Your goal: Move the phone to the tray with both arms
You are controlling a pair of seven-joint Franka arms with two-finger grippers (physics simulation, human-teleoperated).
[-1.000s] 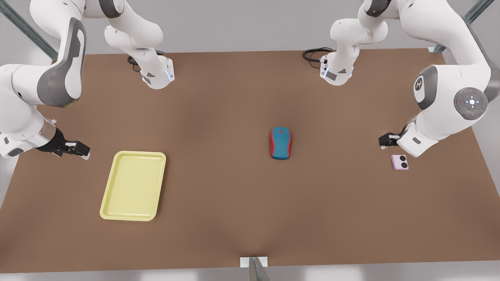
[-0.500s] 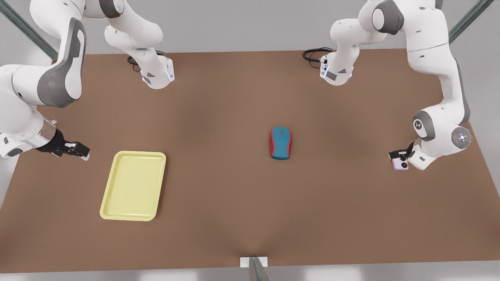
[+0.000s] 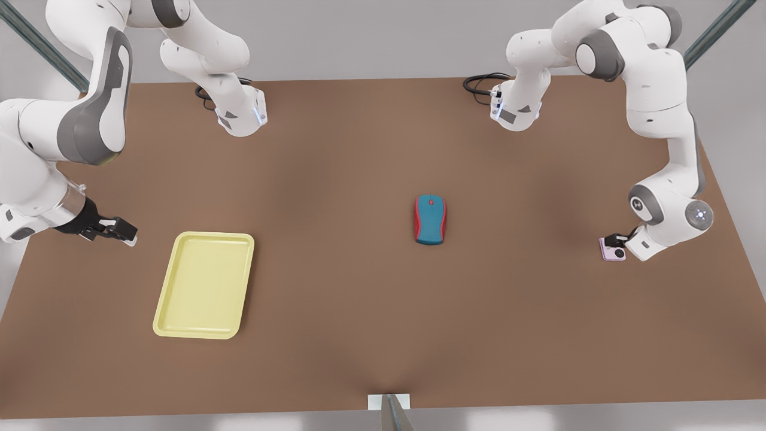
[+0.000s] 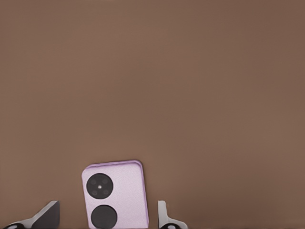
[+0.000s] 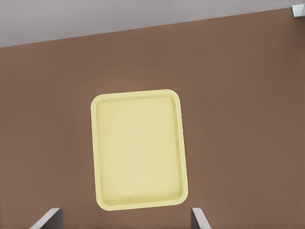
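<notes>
The pale pink phone [image 3: 611, 254] lies flat on the brown table at the front view's right, its two black lenses facing up. My left gripper [image 3: 614, 244] is low over it and open, with one finger on each side of the phone [image 4: 114, 195]; in the left wrist view the fingertips [image 4: 47, 217] stand a little clear of its edges. The pale yellow tray [image 3: 203, 287] rests empty at the front view's left. My right gripper [image 3: 122, 230] waits open just left of the tray, looking down on the tray [image 5: 138, 152].
A blue-and-red computer mouse [image 3: 430, 219] sits near the table's middle, between phone and tray. Both arm bases [image 3: 239, 117] and black cables stand at the far edge. The phone lies well in from the table's right edge.
The left arm has swung down and forward, bringing its open gripper from behind the phone to around it. The right arm, tray and mouse have not moved.
</notes>
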